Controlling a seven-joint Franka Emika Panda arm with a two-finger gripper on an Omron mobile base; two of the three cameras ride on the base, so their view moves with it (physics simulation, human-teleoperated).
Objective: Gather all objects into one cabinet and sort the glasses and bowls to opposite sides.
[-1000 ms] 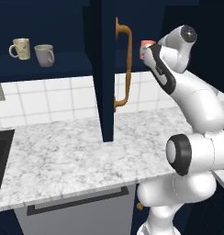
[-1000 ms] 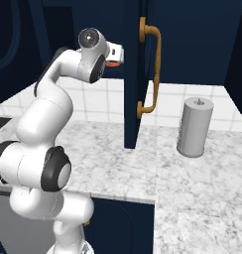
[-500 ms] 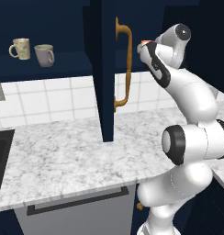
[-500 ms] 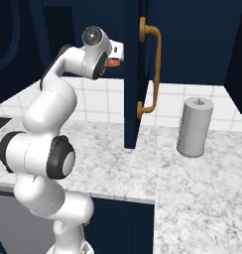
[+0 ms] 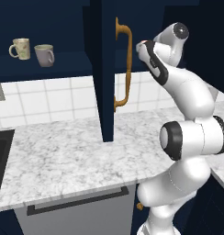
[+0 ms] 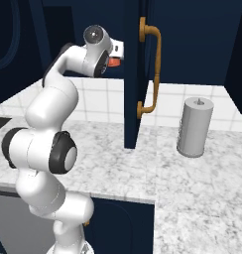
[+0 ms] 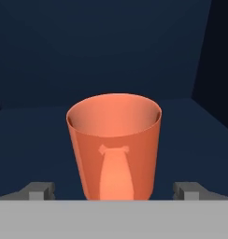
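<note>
**Open end effector facing orange-red cup in cabinet**

End effector (image 7: 114,191) spread wide, fingers either side of short orange-red cup (image 7: 114,145), not gripping. Cup upright on shelf inside navy wall cabinet (image 5: 103,69), left of its open door. Two mugs, cream patterned mug (image 5: 20,48) & plain grey mug (image 5: 44,55), sit far left on another shelf. Judged early: three vessels counted, not yet gathered.
</note>
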